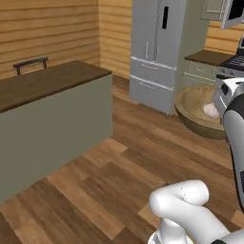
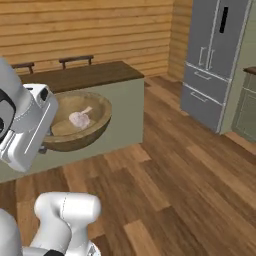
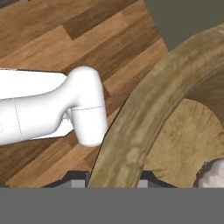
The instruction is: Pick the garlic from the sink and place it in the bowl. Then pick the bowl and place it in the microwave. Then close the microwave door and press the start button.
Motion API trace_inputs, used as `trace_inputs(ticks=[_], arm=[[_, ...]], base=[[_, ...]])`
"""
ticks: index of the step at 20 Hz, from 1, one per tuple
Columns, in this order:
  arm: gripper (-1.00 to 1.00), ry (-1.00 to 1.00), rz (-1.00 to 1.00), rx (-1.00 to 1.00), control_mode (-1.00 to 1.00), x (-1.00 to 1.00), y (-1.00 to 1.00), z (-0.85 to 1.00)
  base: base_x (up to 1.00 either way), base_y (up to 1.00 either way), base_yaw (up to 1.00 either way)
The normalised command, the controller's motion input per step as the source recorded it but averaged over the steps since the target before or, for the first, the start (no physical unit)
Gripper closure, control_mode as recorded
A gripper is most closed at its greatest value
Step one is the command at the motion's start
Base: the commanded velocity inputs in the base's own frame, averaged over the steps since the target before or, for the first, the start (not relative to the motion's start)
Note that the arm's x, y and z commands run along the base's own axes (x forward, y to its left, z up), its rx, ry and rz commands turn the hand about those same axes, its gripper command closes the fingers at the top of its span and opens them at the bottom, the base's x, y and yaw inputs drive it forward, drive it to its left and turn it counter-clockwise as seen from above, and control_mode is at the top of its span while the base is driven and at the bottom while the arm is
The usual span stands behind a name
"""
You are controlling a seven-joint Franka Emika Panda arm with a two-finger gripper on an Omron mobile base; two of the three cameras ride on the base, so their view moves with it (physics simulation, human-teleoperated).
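Note:
The wooden bowl (image 1: 196, 114) hangs in the air above the floor, with the garlic (image 1: 210, 110) lying inside it. My gripper (image 3: 111, 183) is shut on the bowl's rim (image 3: 131, 131), which runs up between the two fingertips. In the right base view the bowl (image 2: 87, 131) juts out from my hand, and the garlic (image 2: 80, 119) rests near its middle. A silver-framed black window, the microwave door (image 1: 233, 13), shows at the top right corner of the left base view. The sink is out of view.
A green island with a dark wooden top (image 1: 47, 86) stands to the left. A grey fridge (image 1: 157, 43) stands ahead, beside a counter with pale green cabinets (image 1: 206, 58). Open wooden floor (image 1: 119, 157) lies between them. Two chair backs (image 2: 75, 60) rise behind the island.

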Motion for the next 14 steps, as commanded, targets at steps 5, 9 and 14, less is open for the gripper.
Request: trace_inputs(ticks=[5,9,14], arm=[[1.00,0.00,0.00,0.00,1.00,0.00,0.00,0.00],[1.00,0.00,0.00,0.00,1.00,0.00,0.00,0.00],[1.00,0.00,0.00,0.00,1.00,0.00,0.00,0.00]], base=[[0.02,-0.26,-0.84],[0.30,-0.08,-0.75],[0.94,0.06,-0.53]])
